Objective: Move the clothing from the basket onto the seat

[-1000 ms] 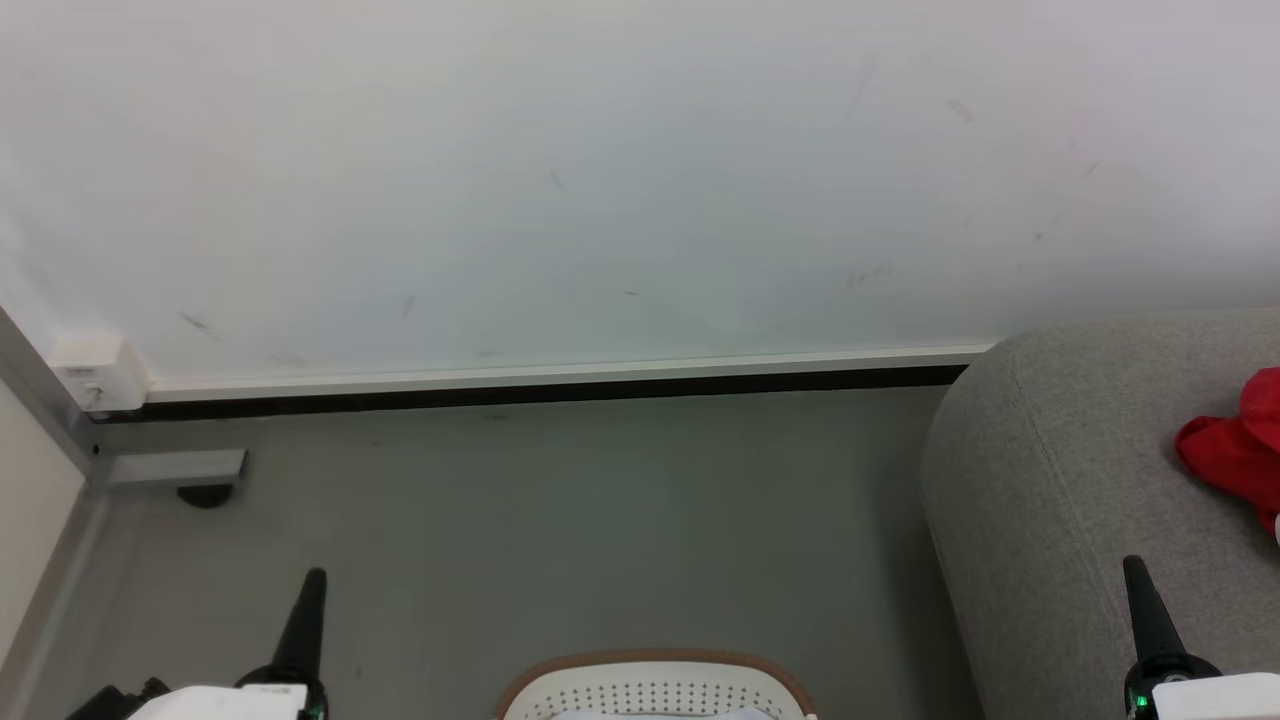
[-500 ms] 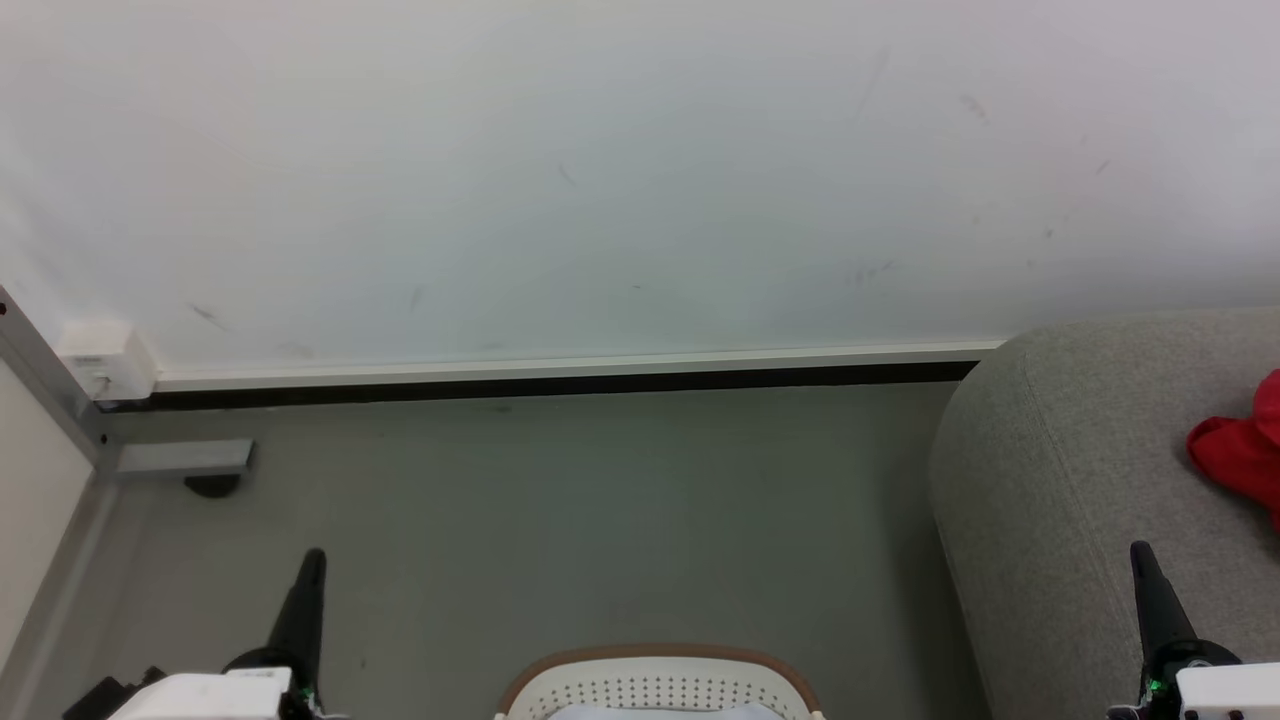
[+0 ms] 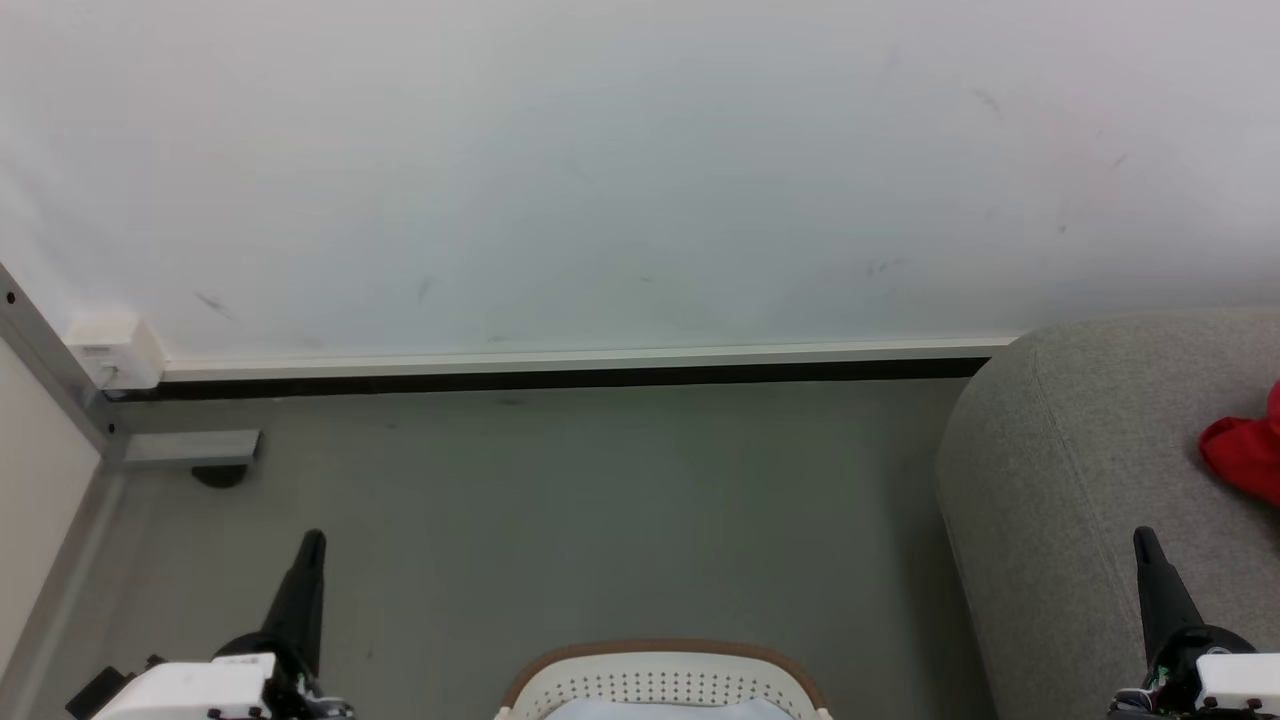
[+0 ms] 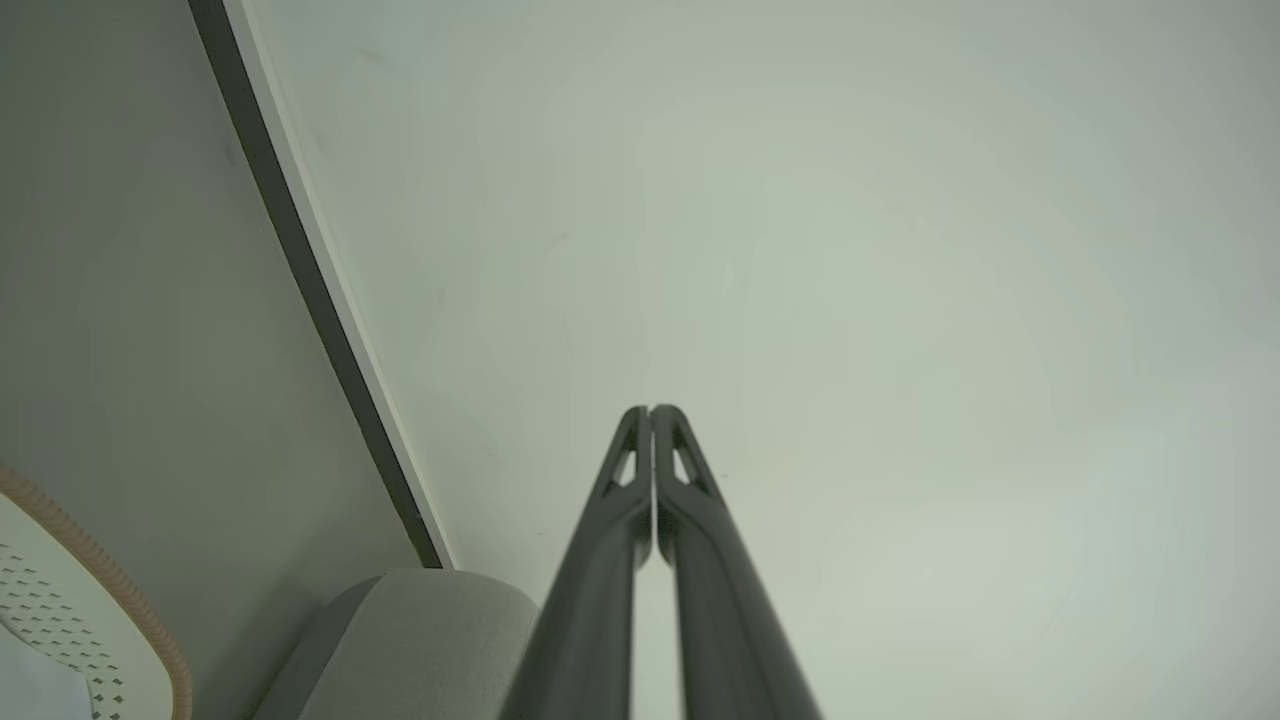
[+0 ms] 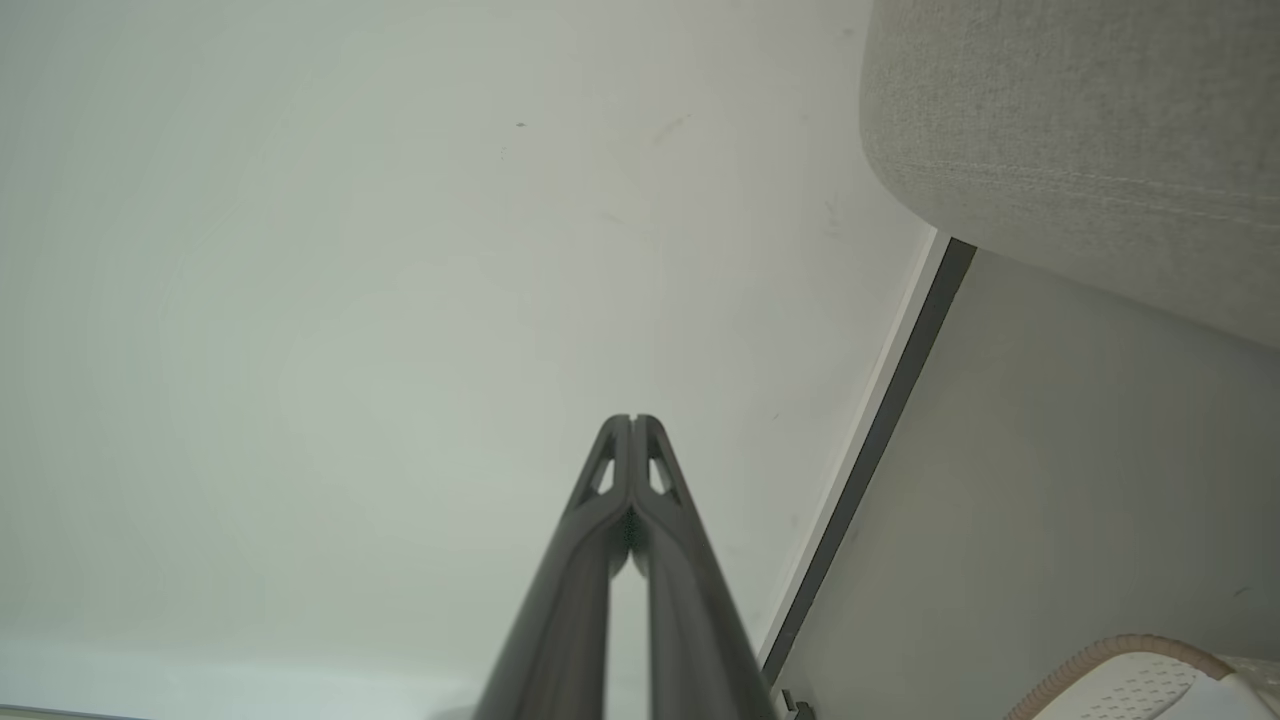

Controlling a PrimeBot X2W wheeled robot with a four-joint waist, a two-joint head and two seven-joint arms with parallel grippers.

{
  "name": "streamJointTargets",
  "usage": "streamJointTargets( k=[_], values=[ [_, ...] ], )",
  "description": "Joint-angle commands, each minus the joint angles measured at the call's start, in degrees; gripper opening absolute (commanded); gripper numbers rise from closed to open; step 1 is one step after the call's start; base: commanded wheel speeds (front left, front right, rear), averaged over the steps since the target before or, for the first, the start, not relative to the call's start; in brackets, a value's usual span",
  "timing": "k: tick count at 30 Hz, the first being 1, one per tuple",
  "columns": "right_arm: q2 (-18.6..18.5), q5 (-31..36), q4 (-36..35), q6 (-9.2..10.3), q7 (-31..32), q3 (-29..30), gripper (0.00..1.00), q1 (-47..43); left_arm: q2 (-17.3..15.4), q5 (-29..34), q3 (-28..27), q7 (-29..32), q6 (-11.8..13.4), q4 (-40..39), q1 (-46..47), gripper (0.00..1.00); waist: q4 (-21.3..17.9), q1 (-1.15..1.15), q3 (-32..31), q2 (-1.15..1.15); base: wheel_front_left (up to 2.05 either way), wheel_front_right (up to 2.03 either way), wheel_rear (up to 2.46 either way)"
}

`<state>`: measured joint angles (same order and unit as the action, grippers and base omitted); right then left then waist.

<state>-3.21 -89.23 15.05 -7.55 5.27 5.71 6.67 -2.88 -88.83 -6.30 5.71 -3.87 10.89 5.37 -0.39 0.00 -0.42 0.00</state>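
Wall (image 3: 600, 180): pale, faintly scuffed, takes the upper half of the head view; dark skirting strip (image 3: 560, 378) runs along its foot

Floor (image 3: 600, 520): plain grey, between wall and robot

Seat (image 3: 1080, 480): light grey woven fabric, rounded corner, at the right of the head view, reaching back to the wall line

Basket (image 3: 660, 665): white, rows of small holes, tan rim; on the floor at bottom centre, between the two arms, apart from the seat

Red garment (image 3: 1245, 455): lies on the seat top at far right, cut off by the frame edge

White garment (image 3: 660, 712): inside the basket, only a sliver visible

Left gripper (image 3: 312, 540): lower left, above the floor; wrist view shows fingers pressed together at the tips, nothing between them

Right gripper (image 3: 1143, 538): lower right, in front of the seat's fabric; fingers likewise pressed together, holding nothing
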Motion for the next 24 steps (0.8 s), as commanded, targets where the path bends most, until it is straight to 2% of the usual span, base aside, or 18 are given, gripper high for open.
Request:
streamJointTargets(
  k=[1,8,24],
  values=[
    [-0.3,-0.92,-0.22,0.11,0.34,0.19,0.0,0.6,-0.12,-1.34,-0.28,0.31,-0.23,-0.26,0.64,0.0,0.04,0.0,0.03,0.0,0.0,0.0,0.0],
    [-0.4,-3.86,-0.33,0.12,0.93,0.36,0.0,0.95,-0.03,-3.91,-0.49,0.97,-0.38,-0.44,1.14,0.0,0.35,0.0,0.28,0.0,0.0,0.0,0.0],
    [-0.56,-4.07,-0.34,0.12,0.73,0.07,0.0,0.92,-0.02,-3.84,-0.48,1.04,-0.38,-0.42,1.07,0.0,0.37,0.0,0.3,0.0,0.0,0.0,0.0]
  ],
)
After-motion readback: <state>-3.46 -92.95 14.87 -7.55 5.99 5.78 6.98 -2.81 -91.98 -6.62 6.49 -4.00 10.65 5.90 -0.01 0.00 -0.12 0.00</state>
